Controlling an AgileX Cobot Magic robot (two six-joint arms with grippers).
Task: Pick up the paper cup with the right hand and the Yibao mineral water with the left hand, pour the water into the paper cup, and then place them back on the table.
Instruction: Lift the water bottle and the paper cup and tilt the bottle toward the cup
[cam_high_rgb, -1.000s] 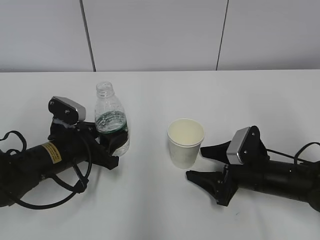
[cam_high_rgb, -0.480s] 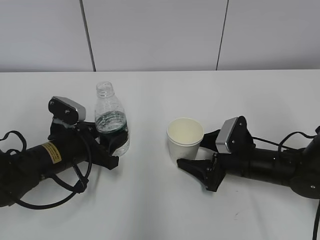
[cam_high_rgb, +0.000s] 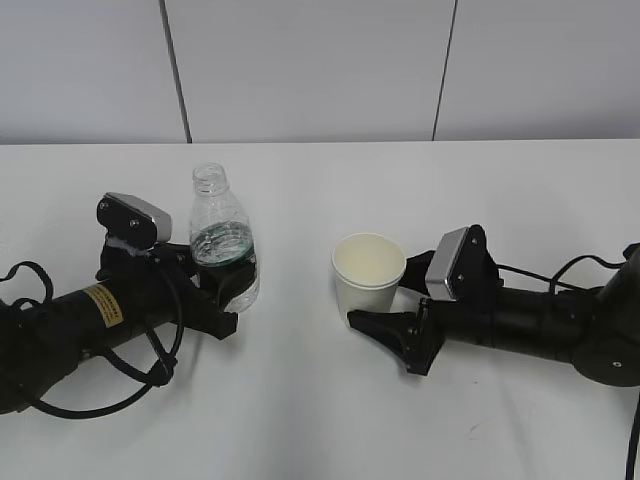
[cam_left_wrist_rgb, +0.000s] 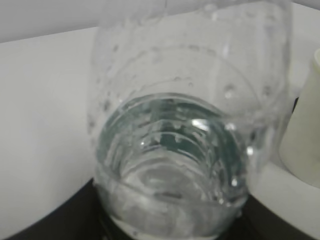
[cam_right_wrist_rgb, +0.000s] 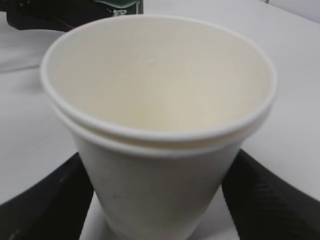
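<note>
1. Right wrist view: the right hand (cam_high_rgb: 386, 306) is straddling the paper cup (cam_high_rgb: 369, 274), fingers wide, not gripping.
2. The left hand (cam_high_rgb: 224, 294) is bracketing the Yibao mineral water (cam_high_rgb: 223, 240); grip unclear.
3. Both are standing on the table (cam_high_rgb: 320, 400); lifting and pouring are seemingly still ahead.

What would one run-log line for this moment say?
left pincer: around water bottle | right pincer: open, straddling paper cup | both on table

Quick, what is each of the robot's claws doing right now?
Left hand: around the Yibao mineral water; a firm grip cannot be told.
Right hand: open, fingers either side of the paper cup, not closed on it.
</note>
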